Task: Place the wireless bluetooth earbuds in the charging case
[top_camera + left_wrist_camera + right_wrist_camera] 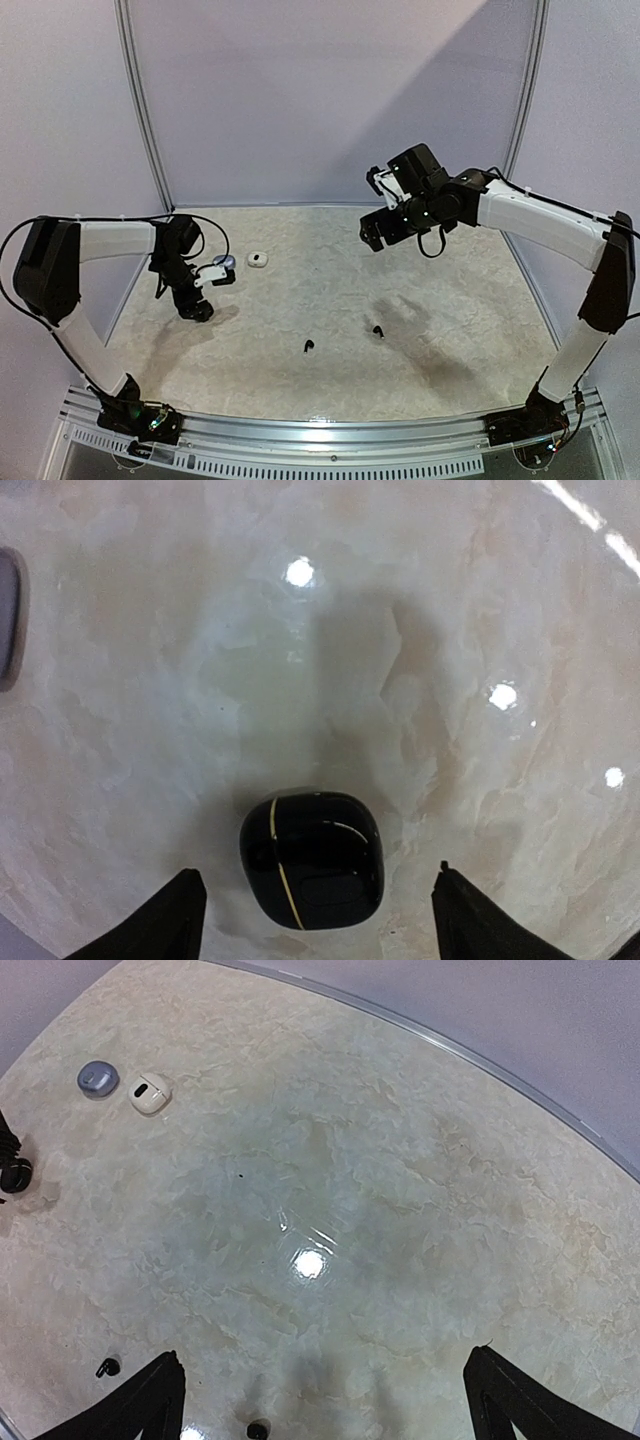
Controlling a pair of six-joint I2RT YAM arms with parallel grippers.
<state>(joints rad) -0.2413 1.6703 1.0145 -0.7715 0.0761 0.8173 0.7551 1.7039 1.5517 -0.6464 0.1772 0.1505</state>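
Note:
A closed black charging case (312, 858) with a thin gold seam lies on the marble table. My left gripper (315, 915) hovers low over it, open, one finger on each side with gaps to the case. In the top view the left gripper (197, 310) hides that case. Two black earbuds (308, 346) (378, 330) lie apart on the table near its front middle; the right wrist view also shows both earbuds (106, 1367) (257, 1429). High over the table's back right, my right gripper (372, 235) (325, 1400) is open and holds nothing.
A white case (258, 259) (150, 1092) and a grey case (228, 262) (98, 1078) sit side by side at the back left, just beyond the left wrist. The table's straight rim (480, 1060) and the booth wall run along the back.

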